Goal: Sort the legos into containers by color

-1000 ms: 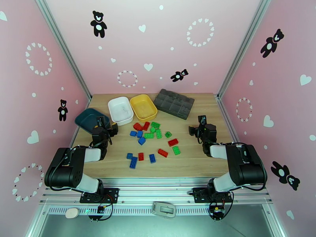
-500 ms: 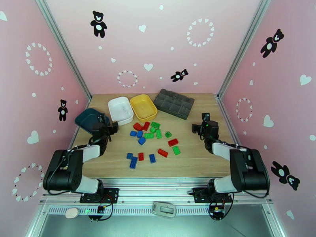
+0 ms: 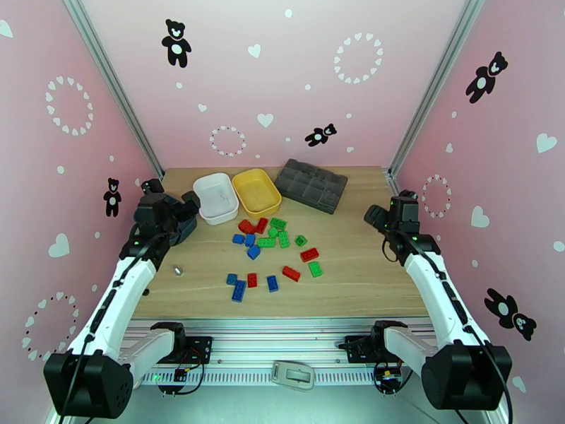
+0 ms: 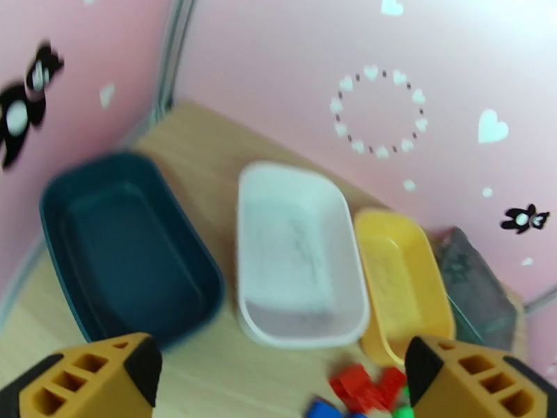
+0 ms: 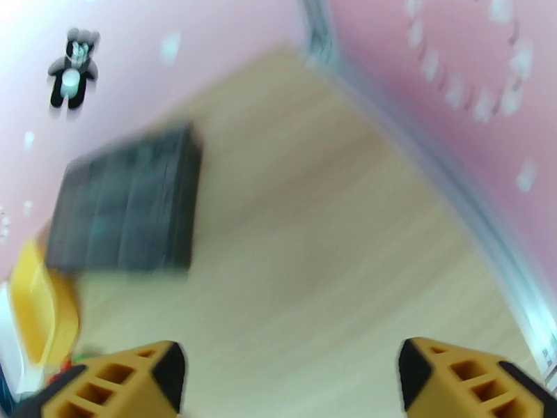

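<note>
While the left gripper (image 4: 278, 364) and right gripper (image 5: 290, 364) each stood with jaws wide apart and empty, the legos (image 3: 272, 252) lay scattered at the top view's centre, just below the white tray (image 3: 215, 196), yellow tray (image 3: 258, 192) and teal tray (image 4: 118, 259), 3 in a row.

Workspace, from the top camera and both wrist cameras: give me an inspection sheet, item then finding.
Surface: wooden table, no spills seen.
Job's things: red, green and blue legos scattered mid-table; white tray, yellow tray and teal tray at the back left, all empty.
Clutter: dark grey organizer box beside the yellow tray; small grey object near the left arm.
End effectors: left end effector open, near the teal tray; right end effector open, at the right edge; both hold nothing.
Cables: black cable looping at the right wrist.
Surroundings: pink walls with bear stickers.
</note>
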You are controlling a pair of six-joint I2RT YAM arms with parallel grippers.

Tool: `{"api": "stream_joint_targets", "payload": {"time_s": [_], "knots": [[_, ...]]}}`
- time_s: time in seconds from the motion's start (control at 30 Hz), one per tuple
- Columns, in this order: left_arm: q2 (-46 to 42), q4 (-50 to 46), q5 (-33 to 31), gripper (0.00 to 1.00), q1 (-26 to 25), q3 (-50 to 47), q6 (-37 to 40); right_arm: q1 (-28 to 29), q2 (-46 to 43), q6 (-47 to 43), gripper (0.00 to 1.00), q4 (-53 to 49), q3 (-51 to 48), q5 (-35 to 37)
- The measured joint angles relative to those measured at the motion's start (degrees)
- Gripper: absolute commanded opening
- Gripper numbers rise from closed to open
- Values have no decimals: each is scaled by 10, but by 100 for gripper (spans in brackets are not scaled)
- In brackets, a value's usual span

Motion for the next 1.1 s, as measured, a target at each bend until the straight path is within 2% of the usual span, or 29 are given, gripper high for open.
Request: {"api": "stream_joint_targets", "payload": {"time_s": [0.13,0.23,0.47,0.57,0.63,0.7,0.87,1.1], "knots": [[9,-63,73,91,-6,-2,-74,35,3,24,68,-58,0,-81],[14,-97,104,89,-39,-5,-109,95,15,35,71,-88,1,-113],[26,-149,154,87,-105,-21,-143,260,80,77,76,-155,29,-92],[24,-156,165,90,-116,-42,-149,316,116,88,76,-176,46,-71],[18,-162,173,98,-119,-57,-152,343,146,92,76,-191,62,-57],[11,-163,182,98,-119,-76,-155,372,185,95,76,-208,81,-38],[9,-165,210,98,-120,-110,-155,419,268,91,76,-227,116,-22],[10,-174,216,98,-121,-110,-166,421,332,73,70,-233,127,-23]]}}
